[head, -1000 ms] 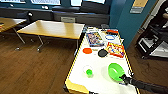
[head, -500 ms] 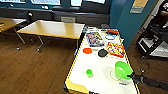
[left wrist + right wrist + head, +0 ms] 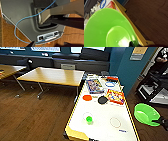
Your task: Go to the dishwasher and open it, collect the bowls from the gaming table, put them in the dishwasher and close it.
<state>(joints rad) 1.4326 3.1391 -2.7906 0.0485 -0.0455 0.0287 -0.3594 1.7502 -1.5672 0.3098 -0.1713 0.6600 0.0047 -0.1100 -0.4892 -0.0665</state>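
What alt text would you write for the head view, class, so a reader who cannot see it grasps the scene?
The right gripper holds a green bowl by its rim, out past the right edge of the yellow-framed gaming table. On the table's white top lie two colourful game boxes, an orange disc, a black disc and a small green piece. Wooden tables stand behind on wood flooring.

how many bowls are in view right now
1. The green bowl is held by the right gripper off the gaming table's right edge, over the wooden floor. The orange and black things on the table look too flat for bowls, and the small green one looks more like a cup.
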